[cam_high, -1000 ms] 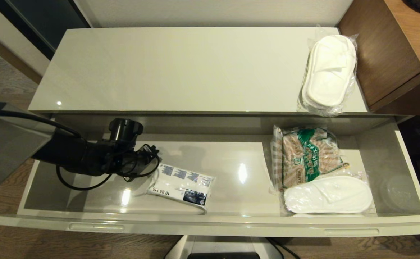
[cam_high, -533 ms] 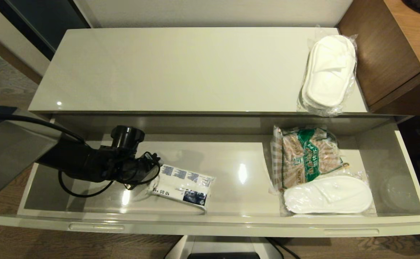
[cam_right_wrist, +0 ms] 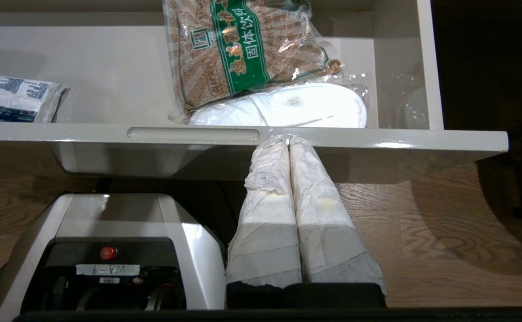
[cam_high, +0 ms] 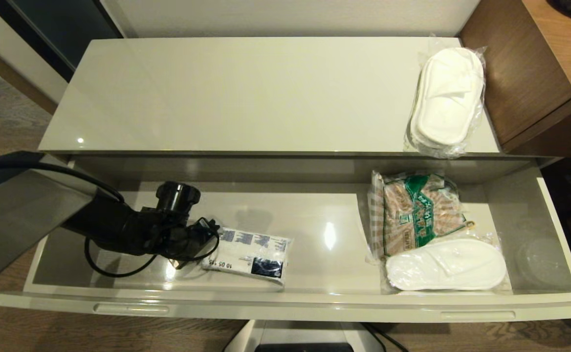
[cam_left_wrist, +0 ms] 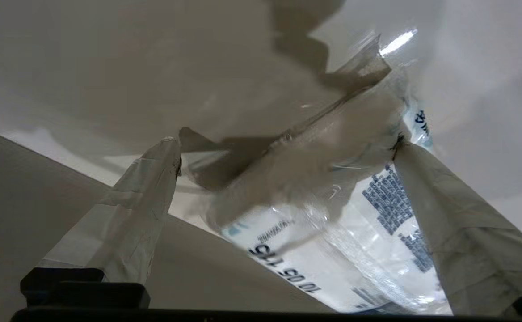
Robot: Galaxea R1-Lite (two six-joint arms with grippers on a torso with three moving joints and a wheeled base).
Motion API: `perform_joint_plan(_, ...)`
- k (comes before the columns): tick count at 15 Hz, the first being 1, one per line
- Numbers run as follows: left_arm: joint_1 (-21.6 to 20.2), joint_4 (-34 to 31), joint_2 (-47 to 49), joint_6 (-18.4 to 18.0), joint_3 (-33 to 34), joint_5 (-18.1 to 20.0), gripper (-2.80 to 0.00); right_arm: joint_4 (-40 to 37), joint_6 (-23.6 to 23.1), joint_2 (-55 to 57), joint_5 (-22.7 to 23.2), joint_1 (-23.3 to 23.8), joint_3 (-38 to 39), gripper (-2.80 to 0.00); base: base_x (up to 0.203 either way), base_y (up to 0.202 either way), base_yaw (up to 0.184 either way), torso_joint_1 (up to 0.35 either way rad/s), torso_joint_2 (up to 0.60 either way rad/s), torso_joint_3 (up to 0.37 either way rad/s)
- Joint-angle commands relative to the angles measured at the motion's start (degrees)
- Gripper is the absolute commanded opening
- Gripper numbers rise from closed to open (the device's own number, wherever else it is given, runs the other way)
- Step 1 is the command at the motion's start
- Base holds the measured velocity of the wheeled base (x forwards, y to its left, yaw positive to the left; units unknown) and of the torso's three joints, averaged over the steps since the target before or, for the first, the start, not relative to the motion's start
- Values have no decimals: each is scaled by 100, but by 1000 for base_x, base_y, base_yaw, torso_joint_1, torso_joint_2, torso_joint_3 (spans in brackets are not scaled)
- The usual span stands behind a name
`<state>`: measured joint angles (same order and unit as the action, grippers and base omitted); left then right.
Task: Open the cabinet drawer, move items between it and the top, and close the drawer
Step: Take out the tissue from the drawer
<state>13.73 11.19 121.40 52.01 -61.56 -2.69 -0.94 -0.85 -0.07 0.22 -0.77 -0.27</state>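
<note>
Left gripper (cam_left_wrist: 288, 143), jaws wide open, straddles the tissue pack (cam_high: 247, 254) in the open cabinet drawer (cam_high: 285, 308); right gripper (cam_right_wrist: 289, 139) parked below, jaws closed, empty.

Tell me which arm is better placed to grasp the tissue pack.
Left. Its gripper is inside the drawer, jaws open around the small white blue-printed tissue pack. The right gripper sits shut below the drawer front.

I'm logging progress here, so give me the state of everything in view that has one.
cabinet drawer: pulled open
tissue pack: lying in the drawer, between open fingers
left gripper: open, straddling the tissue pack
right gripper: shut, parked below the drawer front
slippers on the top: wrapped, lying flat
slippers in the drawer: wrapped, beside the snack bag
</note>
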Motion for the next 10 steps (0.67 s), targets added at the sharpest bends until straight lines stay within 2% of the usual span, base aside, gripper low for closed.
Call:
perform_joint_plan(1,45,11,152,30,87,-6,0,-3,-3,-89,10,-2,0,-280,0,0,0,0,0,0)
perform_joint_plan(4,197,18,264,32,92,6,0,-3,-3,-89,4,-2,0,-280,0,0,0,0,0,0)
perform_joint_plan(10,823,152,415,62,-15,-9,0,-3,-3,-89,13,-2,0,-280,0,0,0,0,0,0)
